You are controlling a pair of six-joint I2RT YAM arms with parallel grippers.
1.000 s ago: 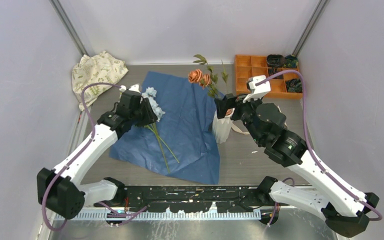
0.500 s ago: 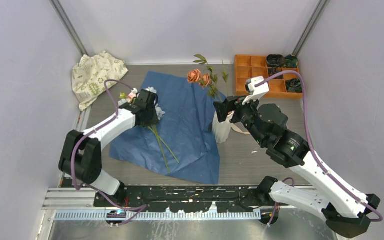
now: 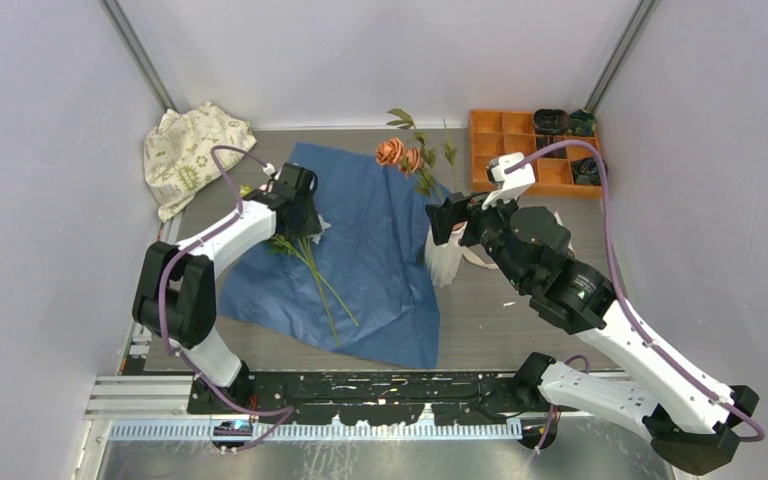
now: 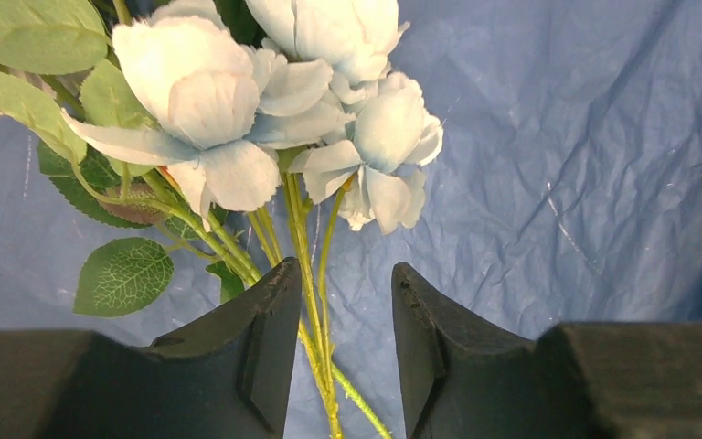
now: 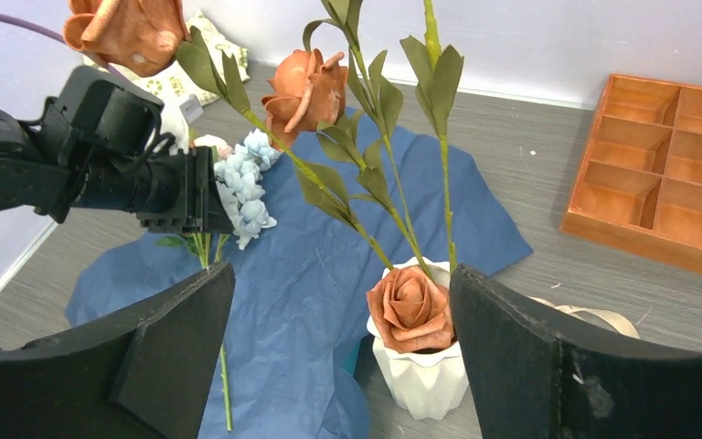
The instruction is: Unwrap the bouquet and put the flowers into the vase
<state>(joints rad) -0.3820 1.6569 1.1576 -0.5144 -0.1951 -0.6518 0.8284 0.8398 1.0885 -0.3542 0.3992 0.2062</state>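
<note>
The bouquet's blue paper [image 3: 380,250] lies spread flat on the table. Pale blue flowers [image 4: 238,101] rest on it, their green stems [image 3: 322,288] pointing toward me. My left gripper [image 3: 300,212] hangs over them, open, with the stems [image 4: 315,302] running between the jaws close to the left finger and a clear gap to the right one. The white ridged vase [image 3: 445,262] holds rust-orange flowers [image 3: 398,154]. My right gripper [image 3: 447,215] stands wide open well above and short of the vase [image 5: 425,375], holding nothing.
An orange compartment tray [image 3: 490,130] sits at the back right with dark items in its far cells. A cream printed cloth [image 3: 195,145] lies at the back left. A beige ribbon [image 3: 478,258] lies right of the vase.
The left arm has folded in and its gripper has slid a little toward the back over the pale blue flowers, whose blooms are now covered from above. The right gripper has barely moved.
</note>
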